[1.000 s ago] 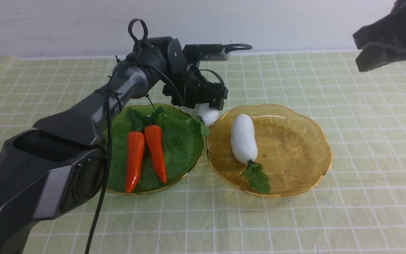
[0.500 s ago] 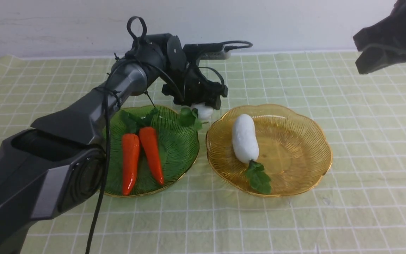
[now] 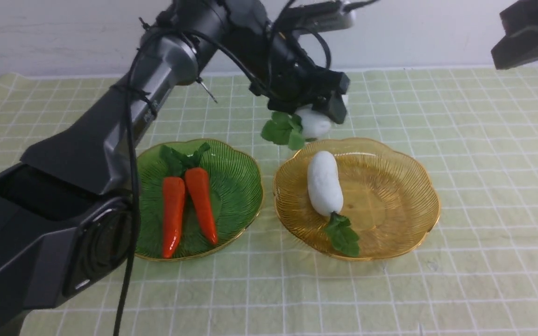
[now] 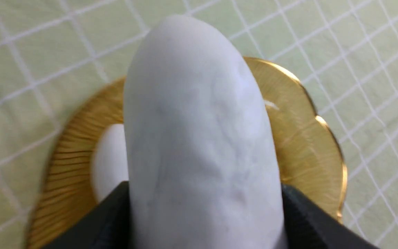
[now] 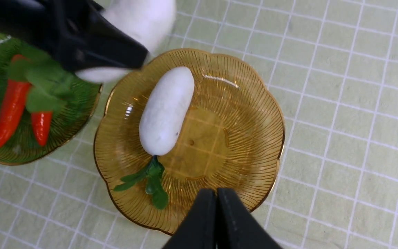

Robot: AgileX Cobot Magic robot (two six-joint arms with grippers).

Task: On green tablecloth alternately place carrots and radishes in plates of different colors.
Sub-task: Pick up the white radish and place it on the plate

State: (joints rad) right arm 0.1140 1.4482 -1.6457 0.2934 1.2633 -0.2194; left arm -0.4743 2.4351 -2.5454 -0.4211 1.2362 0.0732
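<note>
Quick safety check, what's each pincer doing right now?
Left pincer: closed on a white radish, held up.
Right pincer: closed, holding nothing.

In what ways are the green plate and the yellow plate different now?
The green plate holds two carrots; the yellow plate holds one radish.
The green plate lies further left; the yellow plate lies right of it.
Both plates have scalloped gold rims.

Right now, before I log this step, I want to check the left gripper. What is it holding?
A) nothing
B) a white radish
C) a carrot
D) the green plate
B: the left gripper has its jaws closed around a white radish, held up off the cloth.
</note>
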